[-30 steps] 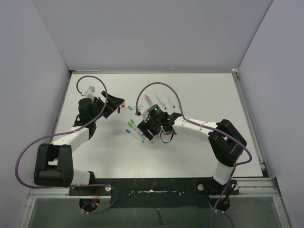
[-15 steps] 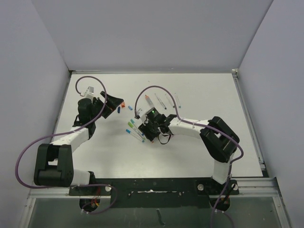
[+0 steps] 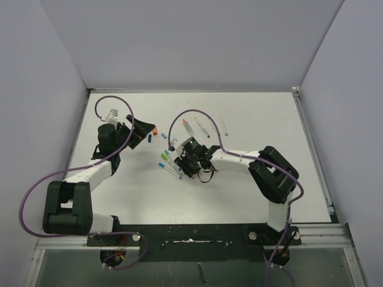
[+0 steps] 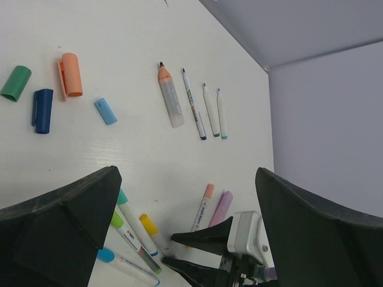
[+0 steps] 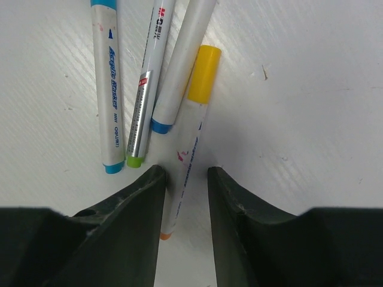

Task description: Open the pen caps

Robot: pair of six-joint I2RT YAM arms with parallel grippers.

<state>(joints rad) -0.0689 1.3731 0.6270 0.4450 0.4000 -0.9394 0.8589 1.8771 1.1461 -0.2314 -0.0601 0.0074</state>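
Observation:
Several capped pens lie in a fan (image 3: 169, 162) at mid-table. My right gripper (image 5: 185, 173) is down over the one with the yellow pen cap (image 5: 202, 75). Its white barrel (image 5: 187, 156) runs between the two fingers, which stand narrow on either side; the left one is against it and a thin gap shows at the right one. My left gripper (image 4: 187, 173) hovers wide open at the left (image 3: 146, 130), holding nothing. From it I see teal (image 4: 122, 197), green (image 4: 116, 219), peach (image 4: 208, 191) and purple (image 4: 222, 206) pen caps still on pens.
Loose caps lie at the back left: green (image 4: 16, 83), dark blue (image 4: 42, 110), orange (image 4: 70, 74), light blue (image 4: 106, 111). Several uncapped pens (image 4: 193, 103) lie in a row behind the right arm. Three more barrels (image 5: 143, 89) lie just left of the gripped-around pen.
My right gripper came down onto the pen fan and its jaws narrowed around the yellow-capped pen. The left arm stayed still and open.

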